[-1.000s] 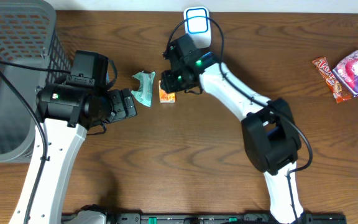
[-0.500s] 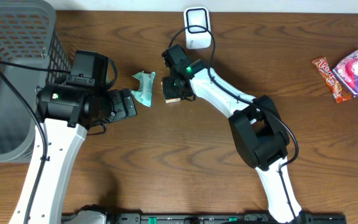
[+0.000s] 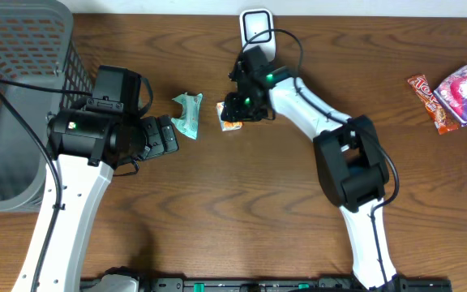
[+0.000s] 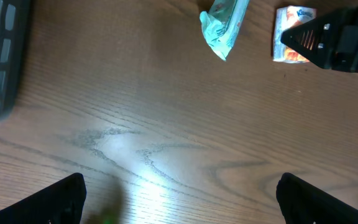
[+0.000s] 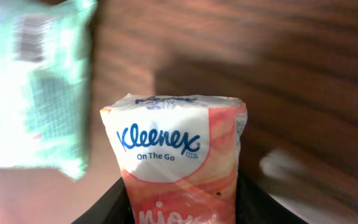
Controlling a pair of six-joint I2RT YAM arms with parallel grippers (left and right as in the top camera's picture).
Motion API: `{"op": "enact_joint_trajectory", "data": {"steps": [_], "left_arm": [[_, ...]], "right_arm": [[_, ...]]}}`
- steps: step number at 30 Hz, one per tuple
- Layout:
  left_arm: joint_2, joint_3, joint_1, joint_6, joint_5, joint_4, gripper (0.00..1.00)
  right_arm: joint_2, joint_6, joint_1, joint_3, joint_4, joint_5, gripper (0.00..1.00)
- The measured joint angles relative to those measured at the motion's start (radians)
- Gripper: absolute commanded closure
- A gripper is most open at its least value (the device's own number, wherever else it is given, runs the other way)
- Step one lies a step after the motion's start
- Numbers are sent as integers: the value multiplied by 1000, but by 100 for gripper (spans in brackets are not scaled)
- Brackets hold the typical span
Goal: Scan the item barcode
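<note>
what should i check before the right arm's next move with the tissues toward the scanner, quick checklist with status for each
1. Kleenex pack gripped by the right end effector: ok, a finger sits on either side of it.
2. Barcode side found: cannot tell, the right wrist view shows only the logo face.
3. Pack presented to the scanner: not ok, overhead shows it apart from the scanner, nearer the table's middle.
4. Teal packet clear of the pack: ok, beside it with a gap.
5. Left end effector out of the way: ok, open, empty, on the far side of the teal packet.
</note>
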Motion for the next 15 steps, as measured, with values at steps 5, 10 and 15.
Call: {"op": "enact_joint_trajectory", "data": {"steps": [5,10,15], "left_arm": [[0,0,0,0,0,0,2],[0,0,0,0,0,0,2],[0,0,0,0,0,0,2]], "right_arm": [[36,-42,-59,-16,-1,-323,69],[46,-61,-129,-19,-31,-595,73],[46,-98,-188,-20,-159,-636,64]]}}
